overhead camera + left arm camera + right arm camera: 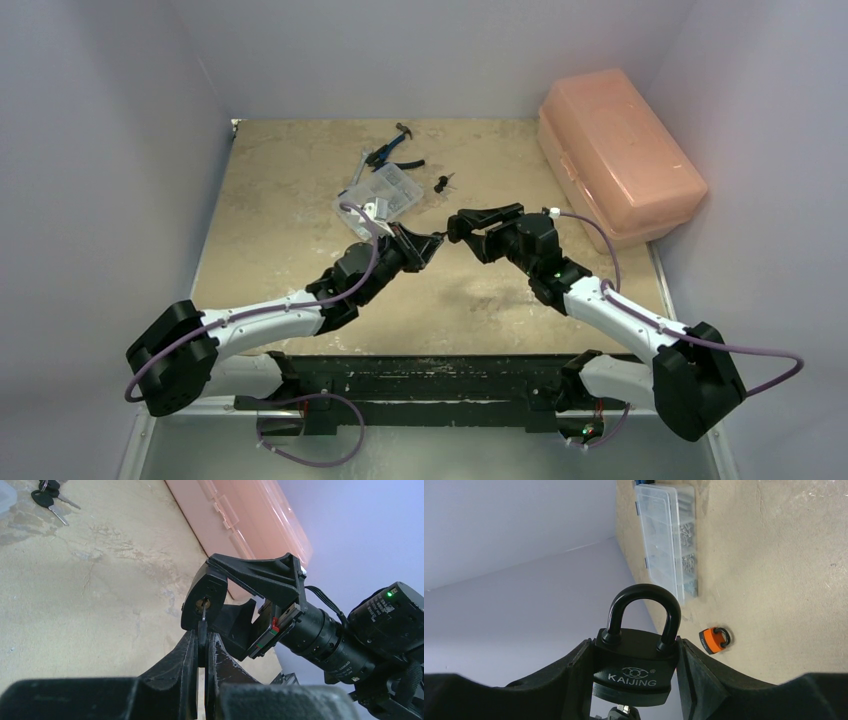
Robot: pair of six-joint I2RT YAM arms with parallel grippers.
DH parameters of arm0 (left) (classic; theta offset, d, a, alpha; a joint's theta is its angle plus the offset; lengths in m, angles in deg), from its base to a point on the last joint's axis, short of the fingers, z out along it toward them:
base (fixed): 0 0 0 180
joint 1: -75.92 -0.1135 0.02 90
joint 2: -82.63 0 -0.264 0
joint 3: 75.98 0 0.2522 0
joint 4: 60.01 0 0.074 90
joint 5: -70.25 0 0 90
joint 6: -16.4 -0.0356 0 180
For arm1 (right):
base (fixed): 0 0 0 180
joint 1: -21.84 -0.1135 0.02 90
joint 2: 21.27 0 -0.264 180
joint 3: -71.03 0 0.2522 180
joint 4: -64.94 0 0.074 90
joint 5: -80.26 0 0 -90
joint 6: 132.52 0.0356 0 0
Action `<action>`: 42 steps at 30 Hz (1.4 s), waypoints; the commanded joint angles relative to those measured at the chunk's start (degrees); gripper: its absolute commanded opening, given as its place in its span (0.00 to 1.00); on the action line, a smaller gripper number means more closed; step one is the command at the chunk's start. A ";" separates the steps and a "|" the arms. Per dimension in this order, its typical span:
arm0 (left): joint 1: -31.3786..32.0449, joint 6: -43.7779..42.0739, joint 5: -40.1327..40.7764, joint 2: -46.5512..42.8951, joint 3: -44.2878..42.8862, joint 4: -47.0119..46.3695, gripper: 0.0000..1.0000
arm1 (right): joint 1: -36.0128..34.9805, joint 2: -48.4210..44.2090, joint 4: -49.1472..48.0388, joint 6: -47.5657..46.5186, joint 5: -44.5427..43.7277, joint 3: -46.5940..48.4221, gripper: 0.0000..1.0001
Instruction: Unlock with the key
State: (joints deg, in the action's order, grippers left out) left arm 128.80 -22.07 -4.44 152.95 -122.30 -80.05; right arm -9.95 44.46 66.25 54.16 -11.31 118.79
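My right gripper (pixel 468 226) is shut on a black padlock (pixel 634 672) marked KAIJING, one finger on each side of its body. The shackle (pixel 644 597) stands with both legs seated in the body. In the left wrist view the padlock's underside (pixel 200 587) faces me, with a brass keyhole in it. My left gripper (pixel 202 639) is shut on the black head of a key (pixel 203 614). The key's metal blade points up, and its tip is at the keyhole. Both grippers meet above the middle of the table (pixel 300 210).
A large salmon-pink plastic box (pixel 615 150) lies at the back right. A clear screw organiser (pixel 385 195), blue pliers (pixel 395 155) and a bunch of spare keys (pixel 443 182) lie behind the grippers. A small orange padlock (pixel 715 639) rests on the table.
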 commanded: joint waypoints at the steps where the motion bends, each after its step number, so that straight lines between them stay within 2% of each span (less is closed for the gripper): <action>1: 0.38 -0.97 -3.74 1.05 0.11 -3.47 0.00 | -1.24 -2.19 -10.20 1.67 4.96 1.59 0.00; 9: 0.39 -23.52 -10.13 -0.73 -4.64 3.77 0.00 | -1.23 -2.74 -9.28 0.56 6.23 2.42 0.00; 14: 0.39 -28.24 -9.71 -2.21 -5.55 6.43 0.00 | -1.29 -1.85 -9.80 0.48 8.55 3.27 0.00; 20: 0.38 -24.75 -11.37 -1.59 -4.60 3.41 0.00 | -1.28 -1.59 -9.85 -0.43 9.39 4.06 0.00; 32: 0.38 -14.76 -5.36 -4.07 -4.90 7.92 0.00 | -1.32 -2.70 -8.23 -1.47 6.82 4.06 0.00; 39: 0.38 -4.82 -4.09 -3.18 -4.12 8.18 0.00 | -1.40 -3.19 -7.94 -2.03 6.22 3.98 0.00; 42: 0.38 -5.52 -5.32 -1.90 -4.18 6.18 0.00 | -1.53 -3.43 -7.86 -1.96 6.31 4.01 0.00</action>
State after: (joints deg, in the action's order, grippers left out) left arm 128.63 -32.67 -8.15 150.18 -125.60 -70.96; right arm -11.15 43.83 65.53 52.59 -5.30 118.86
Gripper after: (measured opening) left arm 0.063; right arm 0.592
